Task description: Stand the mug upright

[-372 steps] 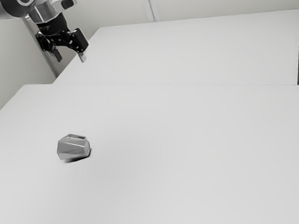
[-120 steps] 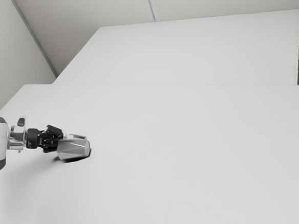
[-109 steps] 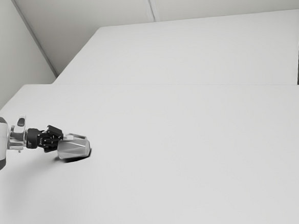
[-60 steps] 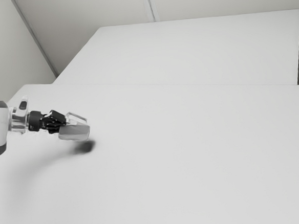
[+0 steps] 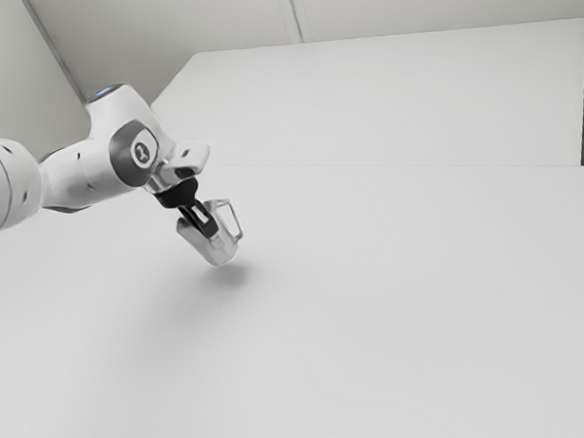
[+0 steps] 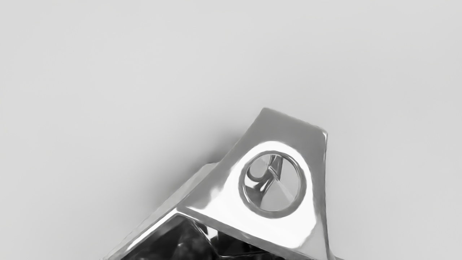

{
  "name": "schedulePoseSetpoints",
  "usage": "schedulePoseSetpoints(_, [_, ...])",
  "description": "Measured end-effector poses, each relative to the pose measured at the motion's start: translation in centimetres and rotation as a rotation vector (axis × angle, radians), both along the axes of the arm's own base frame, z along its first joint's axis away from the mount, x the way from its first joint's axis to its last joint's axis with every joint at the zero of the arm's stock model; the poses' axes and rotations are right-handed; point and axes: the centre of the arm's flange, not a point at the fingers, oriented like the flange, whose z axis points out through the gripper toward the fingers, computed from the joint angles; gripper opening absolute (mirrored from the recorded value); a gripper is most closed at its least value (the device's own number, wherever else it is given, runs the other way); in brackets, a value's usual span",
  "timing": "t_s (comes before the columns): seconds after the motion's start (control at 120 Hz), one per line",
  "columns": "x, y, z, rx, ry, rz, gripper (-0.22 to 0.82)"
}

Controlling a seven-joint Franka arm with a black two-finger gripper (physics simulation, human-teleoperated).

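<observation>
In the exterior view my gripper (image 5: 211,229) is shut on the mug near its rim, with black fingers pointing down toward the exterior view's right. The silver-grey mug (image 5: 214,248) hangs tilted just above the table, its base lower and its mouth up toward the exterior view's left. Its loop handle (image 5: 237,221) faces the exterior view's right. The wrist view has the shiny mug (image 6: 288,126) close up, with a round opening in a bright metal part and a dark area below it. The far side of the grip is hidden.
A pale table (image 5: 398,302) lies under the mug, which casts a soft shadow on it. A second pale surface (image 5: 394,102) adjoins behind. A dark line crosses the exterior view's bottom left corner.
Since half a second ago, my hand has carried the mug toward the exterior view's right and swung from nearly level to steeply downward. Earlier, my gripper took hold of the mug and lifted it.
</observation>
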Motion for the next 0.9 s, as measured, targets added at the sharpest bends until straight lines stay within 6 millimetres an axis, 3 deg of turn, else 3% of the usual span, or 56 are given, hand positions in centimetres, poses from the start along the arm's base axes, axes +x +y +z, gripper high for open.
schedulePoseSetpoints(0.183, [-5.9,-1.9,-1.2,0.070,-0.031,0.013,-0.18])
schedulePoseSetpoints(0.258, [-7.3,-2.2,-2.1,0.107,-0.025,0.018,-0.18])
schedulePoseSetpoints(0.533, [-8.4,-4.6,-3.4,0.256,0.019,0.026,-0.18])
schedulePoseSetpoints(0.792, [-8.8,-4.1,-5.3,0.252,0.076,0.177,-0.18])
schedulePoseSetpoints(0.9, [-8.7,-3.9,-5.2,0.243,0.081,0.226,0.06])
